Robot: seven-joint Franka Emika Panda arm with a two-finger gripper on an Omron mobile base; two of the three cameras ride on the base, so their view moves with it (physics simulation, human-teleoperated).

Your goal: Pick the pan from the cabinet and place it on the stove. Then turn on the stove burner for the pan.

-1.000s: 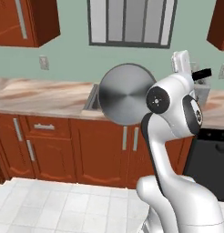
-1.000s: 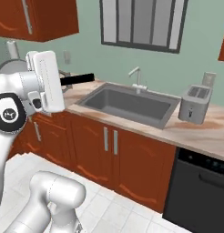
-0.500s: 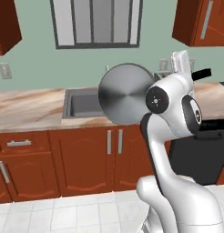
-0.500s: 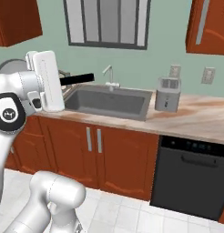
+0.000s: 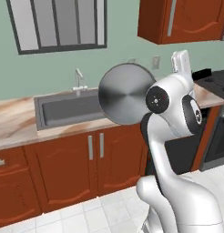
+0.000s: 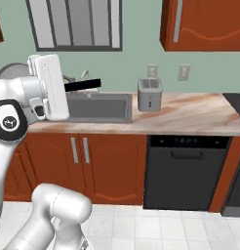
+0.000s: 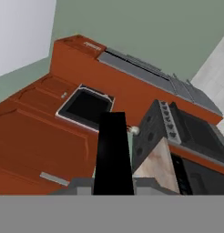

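As the base had driven right since the earlier frame, bringing a stove (image 5: 214,79) edge into view, the pan (image 5: 126,93) was carried upright before the sink (image 5: 70,111), its handle (image 7: 113,154) clenched in the gripper (image 7: 114,179); sink basin held nothing visible.

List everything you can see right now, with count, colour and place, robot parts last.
pan: one, silver-grey, dark handle, held up on edge over the counter by the sink
sink: one, grey, set in the counter under the window
toaster: one, grey, on the counter right of the sink
stove: one, black, far right of the counter
dishwasher: one, black, under the counter
cabinet: one, red-brown, on the wall, upper right
window: one, dark-framed, above the sink
gripper: one, shut on the pan's handle
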